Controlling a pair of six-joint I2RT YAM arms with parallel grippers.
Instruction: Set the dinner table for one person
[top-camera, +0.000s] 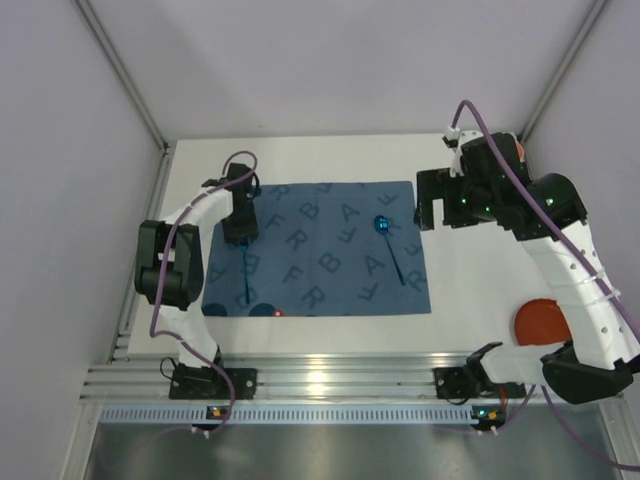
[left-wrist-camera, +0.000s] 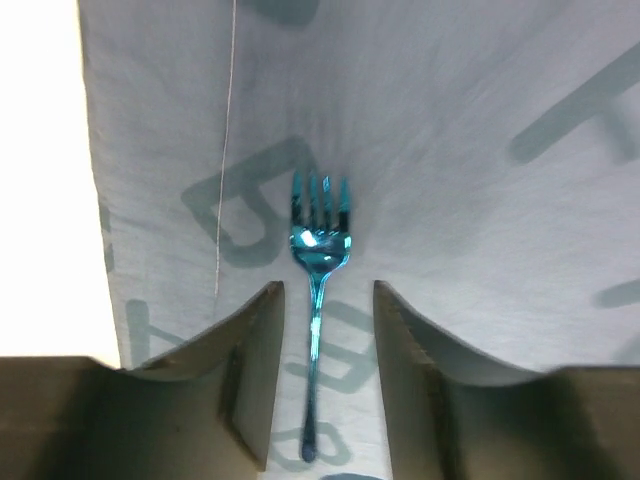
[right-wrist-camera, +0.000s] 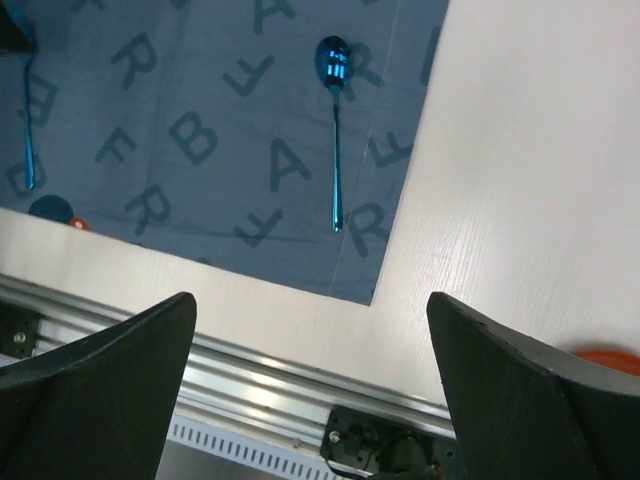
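Note:
The white dinner table (top-camera: 470, 290) carries a dark blue letter-printed placemat (top-camera: 320, 250). A shiny blue fork (top-camera: 244, 278) lies on the mat's left side and a blue spoon (top-camera: 388, 240) on its right side. My left gripper (top-camera: 240, 225) is low over the fork's head. In the left wrist view the fork (left-wrist-camera: 318, 250) lies flat between the open fingers (left-wrist-camera: 250, 370) with gaps on both sides, the gripper (left-wrist-camera: 325, 300) holding nothing. My right gripper (top-camera: 437, 205) is open and empty, high above the table beside the mat's right edge. Its view (right-wrist-camera: 311, 297) shows the spoon (right-wrist-camera: 334, 130).
An orange plate (top-camera: 538, 322) sits at the near right, partly hidden by the right arm; its edge shows in the right wrist view (right-wrist-camera: 605, 358). The aluminium rail (top-camera: 320, 380) runs along the near edge. Small dark blue and red round spots (top-camera: 270, 310) sit at the mat's near edge.

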